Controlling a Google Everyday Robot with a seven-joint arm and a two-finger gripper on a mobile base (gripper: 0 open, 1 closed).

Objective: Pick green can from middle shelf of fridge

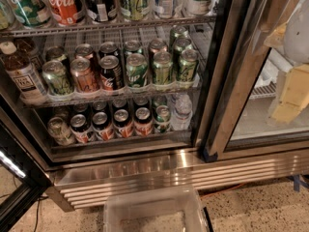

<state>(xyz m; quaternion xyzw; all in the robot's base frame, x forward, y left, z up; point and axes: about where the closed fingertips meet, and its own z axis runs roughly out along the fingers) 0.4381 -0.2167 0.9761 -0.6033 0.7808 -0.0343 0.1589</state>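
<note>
Your middle shelf (96, 96) carries rows of cans (84, 76), the green can (187, 65) front right, a bottle (21, 76) far left. The gripper (289, 100) hangs well right.

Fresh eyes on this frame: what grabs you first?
The grey wire middle shelf of the stainless-steel fridge, crammed with cans: dark green aluminium cans at its right end, red and copper ones leftward. The pale gripper sits far right, before the glass door.

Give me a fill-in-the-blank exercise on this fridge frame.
The green can stands rightmost in the middle shelf's ___ row.
The rack above holds large ___.
The gripper hangs outside the fridge, at the picture's ___ edge.
Missing: front; cans; right.
</note>
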